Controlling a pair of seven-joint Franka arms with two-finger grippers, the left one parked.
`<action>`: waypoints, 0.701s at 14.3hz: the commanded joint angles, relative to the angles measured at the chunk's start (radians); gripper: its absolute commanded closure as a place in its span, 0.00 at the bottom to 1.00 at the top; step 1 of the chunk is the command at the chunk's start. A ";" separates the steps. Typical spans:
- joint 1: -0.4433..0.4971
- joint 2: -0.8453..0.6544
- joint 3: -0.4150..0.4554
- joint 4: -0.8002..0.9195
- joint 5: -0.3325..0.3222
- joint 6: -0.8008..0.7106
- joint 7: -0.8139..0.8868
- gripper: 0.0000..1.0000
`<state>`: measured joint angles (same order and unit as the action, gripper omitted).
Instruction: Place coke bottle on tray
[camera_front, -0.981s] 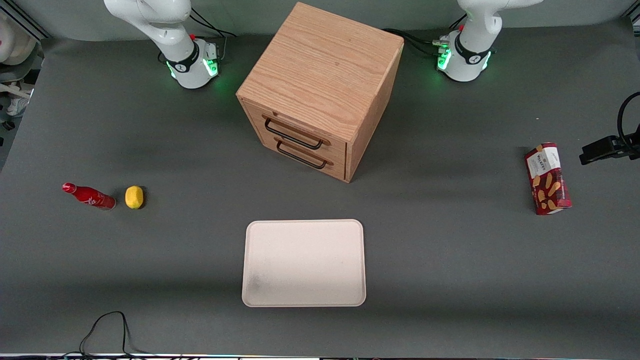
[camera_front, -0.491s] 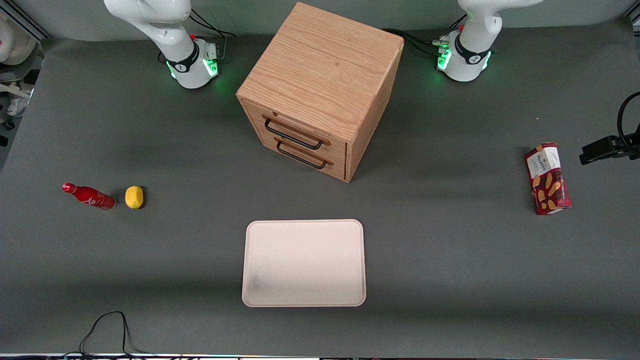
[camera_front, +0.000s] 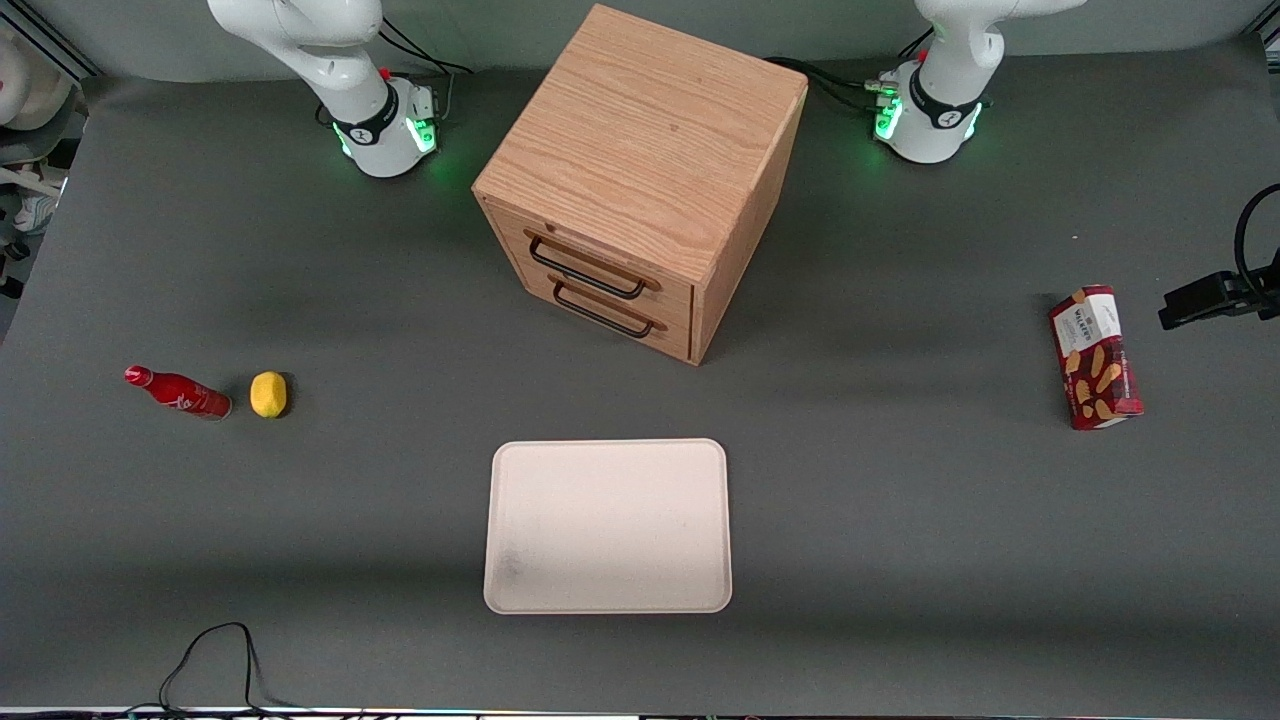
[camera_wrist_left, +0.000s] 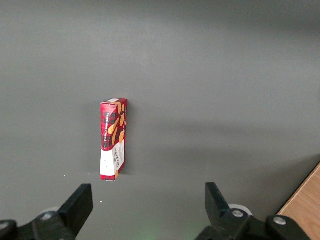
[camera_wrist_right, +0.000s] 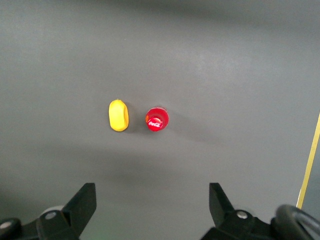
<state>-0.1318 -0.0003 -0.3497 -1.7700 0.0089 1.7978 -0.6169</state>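
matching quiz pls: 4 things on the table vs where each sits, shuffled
Things:
1. coke bottle
2. tray
3. snack box
4. pincer

Places:
A. toward the parked arm's end of the table
B. nearer the front camera than the wooden drawer cabinet
C. beside the yellow fruit, standing upright
D. high above the bottle, fingers open

Pairs: 1-C, 2-B, 3-A, 4-D

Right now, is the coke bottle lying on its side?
No, the wrist camera looks straight down on the coke bottle's cap, so it stands upright beside the yellow fruit, below the open gripper.
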 joint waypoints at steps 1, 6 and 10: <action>0.009 -0.012 -0.006 -0.054 0.003 0.057 -0.021 0.00; 0.012 0.003 -0.005 -0.123 0.029 0.153 -0.030 0.00; 0.012 0.040 -0.006 -0.173 0.080 0.239 -0.072 0.00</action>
<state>-0.1273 0.0326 -0.3473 -1.9090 0.0546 1.9854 -0.6478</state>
